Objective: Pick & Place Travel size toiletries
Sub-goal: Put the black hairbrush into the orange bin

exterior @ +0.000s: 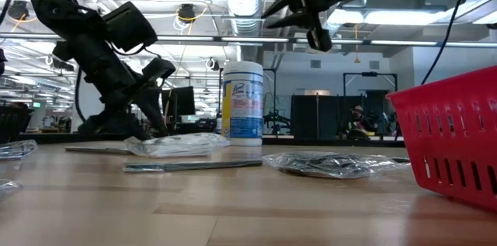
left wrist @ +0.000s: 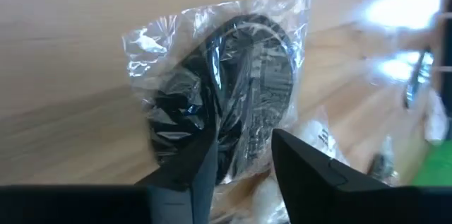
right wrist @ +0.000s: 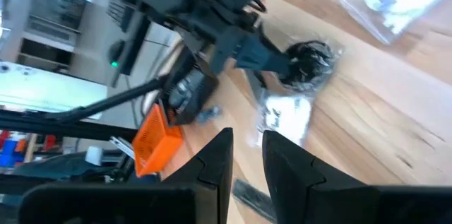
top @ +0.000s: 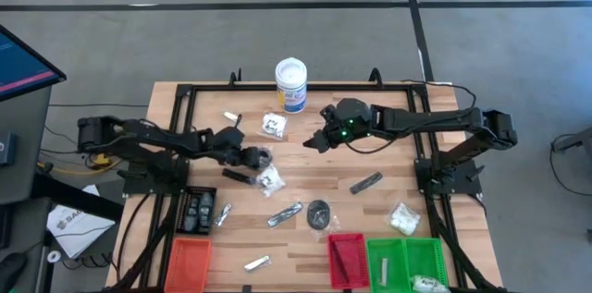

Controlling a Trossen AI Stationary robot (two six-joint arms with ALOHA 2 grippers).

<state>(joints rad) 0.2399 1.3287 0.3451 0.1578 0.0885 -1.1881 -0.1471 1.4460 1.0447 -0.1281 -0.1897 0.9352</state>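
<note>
A dark round disc in a clear packet (left wrist: 233, 83) lies left of the table's middle (top: 263, 156). My left gripper (left wrist: 244, 164) reaches it from the left and is part open. My right gripper (top: 314, 141) hangs well above the table right of the middle; its fingers (right wrist: 246, 155) stand a narrow gap apart with nothing between them. Other toiletries lie flat on the wood: a white-filled packet (top: 273, 126), another (top: 269, 180), a black stick (top: 236, 175), a silvery tube (top: 285, 213), a second dark disc (top: 319, 212). My left gripper has the packet's near end (left wrist: 236, 139) between its two fingers, one finger (left wrist: 187, 171) over the clear film and the disc's rim, the other (left wrist: 311, 174) on the opposite side. The fingers slant down from the table's left. The packet's far part rests on the wood.
A white tub with a blue label (top: 290, 83) stands at the far middle. An orange tray (top: 188, 258), a red tray (top: 348, 258) and a green tray (top: 407, 261) line the near edge. A dark stick (top: 366, 183) and a white packet (top: 403, 219) lie at the right.
</note>
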